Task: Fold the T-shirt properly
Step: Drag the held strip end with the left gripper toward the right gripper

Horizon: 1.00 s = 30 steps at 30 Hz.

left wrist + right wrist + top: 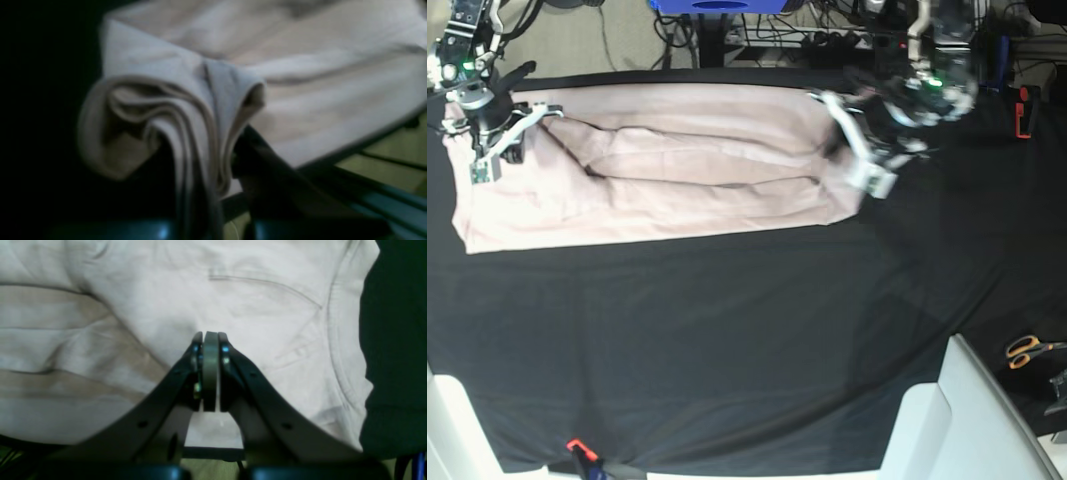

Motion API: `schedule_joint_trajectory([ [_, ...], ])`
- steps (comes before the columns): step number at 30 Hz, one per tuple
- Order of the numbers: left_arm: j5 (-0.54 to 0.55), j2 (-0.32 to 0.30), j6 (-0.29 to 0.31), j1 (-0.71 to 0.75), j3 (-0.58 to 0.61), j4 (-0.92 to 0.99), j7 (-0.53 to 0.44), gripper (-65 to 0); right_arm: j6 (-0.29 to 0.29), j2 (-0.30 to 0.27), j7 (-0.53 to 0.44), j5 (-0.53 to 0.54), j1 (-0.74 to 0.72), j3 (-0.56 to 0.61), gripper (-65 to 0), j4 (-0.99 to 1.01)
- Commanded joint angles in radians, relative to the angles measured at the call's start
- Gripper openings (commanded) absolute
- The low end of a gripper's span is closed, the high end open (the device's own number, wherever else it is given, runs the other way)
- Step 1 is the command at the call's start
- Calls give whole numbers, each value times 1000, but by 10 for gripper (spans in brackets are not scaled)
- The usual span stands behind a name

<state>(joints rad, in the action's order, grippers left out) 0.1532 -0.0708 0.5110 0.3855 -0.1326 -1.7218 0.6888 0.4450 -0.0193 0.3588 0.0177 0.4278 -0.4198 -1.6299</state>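
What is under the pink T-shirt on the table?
The T-shirt lies on the black table cover, which shows all around it. The part of the cover beneath the shirt is hidden, so anything else there cannot be seen.

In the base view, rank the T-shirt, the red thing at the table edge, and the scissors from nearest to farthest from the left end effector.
1. T-shirt, gripped by the left end effector.
2. Red thing, far right edge.
3. Scissors, lower right.
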Motion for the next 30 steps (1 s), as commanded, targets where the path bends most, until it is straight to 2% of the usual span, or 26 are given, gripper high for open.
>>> schedule_joint_trajectory([
  [1,1,7,-21,-10,24,-28,-28,-650,-1,-9,-24,5,-2,-3,-648,-20],
  [6,7,12,-124,-66,210,-28,-24,-650,-1,-9,-24,5,-1,-4,-648,-20],
  [9,10,13,-208,-107,314,-25,-24,-650,-1,-9,-24,5,-1,-6,-648,-20],
  [11,12,15,-237,-144,386,-8,-24,-650,-1,-9,-24,5,-1,-4,-648,-20],
  [14,12,56,-243,-193,434,62,-22,-650,-1,-9,-24,5,-1,-4,-648,-20],
  [19,9,110,-243,-242,443,199,-24,-650,-1,-9,-24,5,-1,-8,-648,-20],
  [21,9,121,-243,-259,448,231,-25,-650,-1,-9,-24,5,-1,-8,-648,-20],
  [25,7,122,-243,-294,537,277,-27,-650,-1,-9,-24,5,-1,-8,-648,-20],
  [30,4,130,-243,-302,548,289,-28,-650,-1,-9,-24,5,-1,-8,-648,-20],
])
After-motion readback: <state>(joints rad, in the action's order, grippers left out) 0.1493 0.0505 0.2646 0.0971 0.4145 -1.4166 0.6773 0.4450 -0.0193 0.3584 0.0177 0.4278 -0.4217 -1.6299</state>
